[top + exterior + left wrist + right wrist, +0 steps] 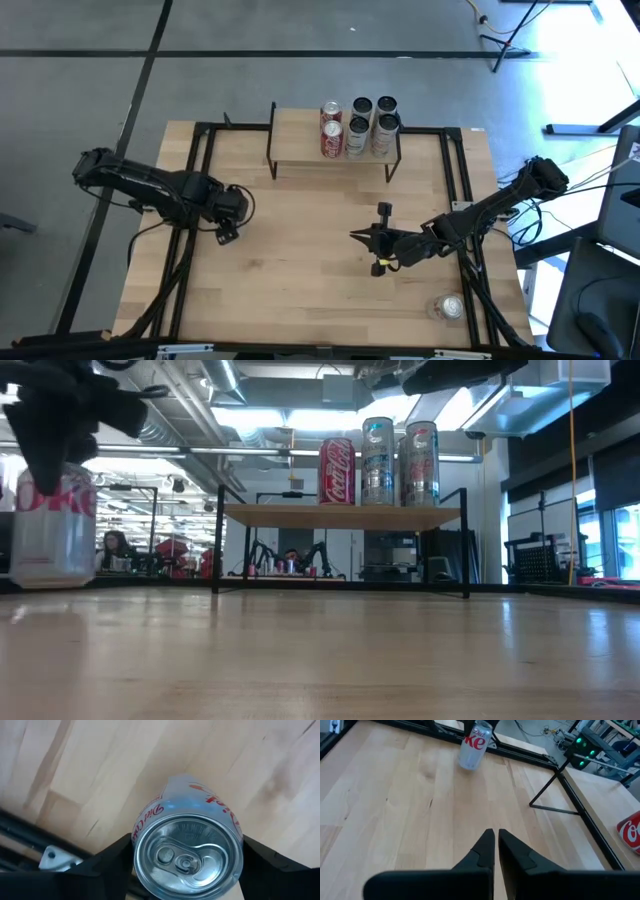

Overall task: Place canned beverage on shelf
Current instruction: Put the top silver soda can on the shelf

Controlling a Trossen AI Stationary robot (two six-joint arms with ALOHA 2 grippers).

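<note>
Nearest the front edge of the tabletop (pixel 300 250), a silver drink can stands on the wood at the right; I can't make out which drink it is.

A little farther in, the right tool (pixel 494 840) hangs well above the middle-right of the tabletop with its two dark fingers pressed together, nothing between them.

Over at the left side, the left tool (pixel 187 862) is down over a silver Diet Coke can (pixel 189 845) that it holds upright, off the wood. Its fingers (pixel 107 862) sit on either side of the can near the top, clamped on it. From table height the can (pixel 52 525) shows with its base off the surface and the dark tool over its top.

At the far end stands the shelf (pixel 335 152), a pale plank on thin black legs. On its right half are the cans already placed: two red Coca-Cola cans (pixel 331 129) one behind the other, and beside them four silver cans (pixel 372 122) in two rows. The left half of the plank is bare.
</note>
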